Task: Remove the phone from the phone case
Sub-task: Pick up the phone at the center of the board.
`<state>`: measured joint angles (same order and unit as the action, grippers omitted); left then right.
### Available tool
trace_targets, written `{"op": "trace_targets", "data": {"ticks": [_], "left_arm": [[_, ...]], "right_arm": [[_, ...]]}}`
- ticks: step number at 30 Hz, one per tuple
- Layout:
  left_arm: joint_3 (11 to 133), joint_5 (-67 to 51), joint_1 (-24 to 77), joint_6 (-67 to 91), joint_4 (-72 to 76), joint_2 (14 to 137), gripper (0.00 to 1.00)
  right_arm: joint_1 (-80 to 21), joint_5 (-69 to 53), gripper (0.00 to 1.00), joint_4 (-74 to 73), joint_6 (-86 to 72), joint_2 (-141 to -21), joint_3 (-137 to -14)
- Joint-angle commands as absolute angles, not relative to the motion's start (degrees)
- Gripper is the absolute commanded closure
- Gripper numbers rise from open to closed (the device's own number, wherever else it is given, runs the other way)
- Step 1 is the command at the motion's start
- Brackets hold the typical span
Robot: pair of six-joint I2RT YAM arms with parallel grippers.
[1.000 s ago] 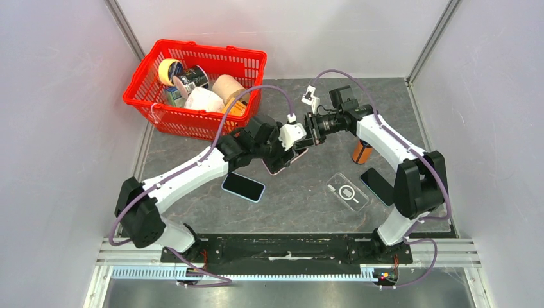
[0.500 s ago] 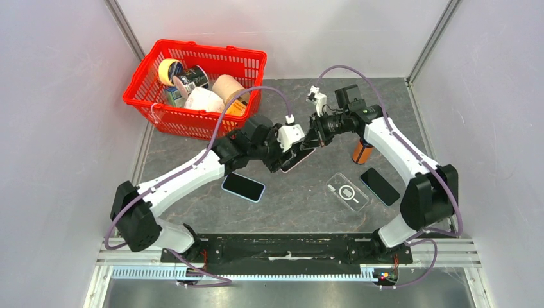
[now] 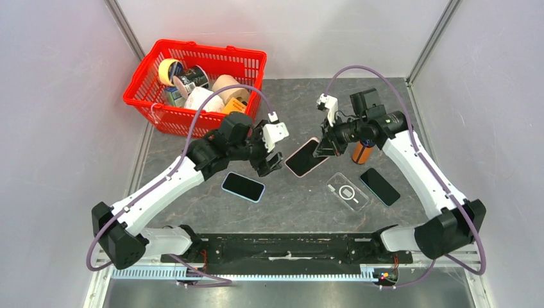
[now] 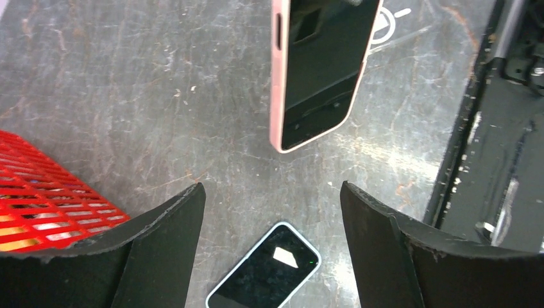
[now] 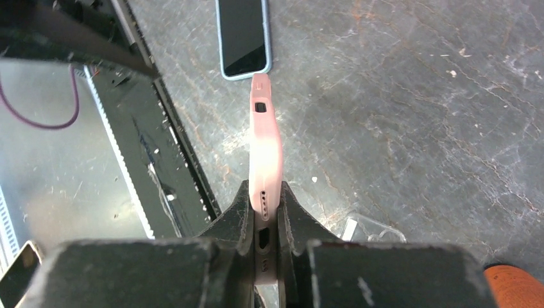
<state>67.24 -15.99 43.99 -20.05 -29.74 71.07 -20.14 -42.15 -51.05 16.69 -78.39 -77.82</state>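
Note:
A phone in a pink phone case point(image 3: 303, 157) hangs tilted above the table, screen up. My right gripper point(image 3: 325, 147) is shut on its bottom end, and in the right wrist view the jaws point(image 5: 264, 208) pinch the pink case point(image 5: 265, 144) edge-on across the charging port. My left gripper point(image 3: 272, 156) stands open just left of the phone, not touching it. In the left wrist view the pink-cased phone point(image 4: 317, 70) floats beyond the spread fingers point(image 4: 160, 250), and the left gripper point(image 4: 271, 187) holds nothing.
A phone with a light blue rim point(image 3: 244, 186) lies on the table below the left gripper. Under the right arm lie an empty clear case point(image 3: 347, 191), a dark phone point(image 3: 380, 186) and an orange bottle point(image 3: 362, 153). A red basket point(image 3: 154, 110) of items stands back left.
The left gripper opened a little wider beside the pink-cased phone, rose and drew back to the left. The right gripper kept its hold and carried the phone to the right.

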Motion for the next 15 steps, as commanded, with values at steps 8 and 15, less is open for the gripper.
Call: {"op": "trace_targets", "data": {"ticks": [8,15], "left_arm": [[73.4,-49.9,35.0,-14.2,-33.8,74.2,0.17],[71.9,-55.2,34.8,-11.2,-28.9,75.6,0.17]], "right_arm": [[-22.7,-52.1,1.00,-57.0,25.1,-70.9,-83.4],[-24.4,-53.3,1.00,-56.5,26.7,-71.8,-85.5]]}}
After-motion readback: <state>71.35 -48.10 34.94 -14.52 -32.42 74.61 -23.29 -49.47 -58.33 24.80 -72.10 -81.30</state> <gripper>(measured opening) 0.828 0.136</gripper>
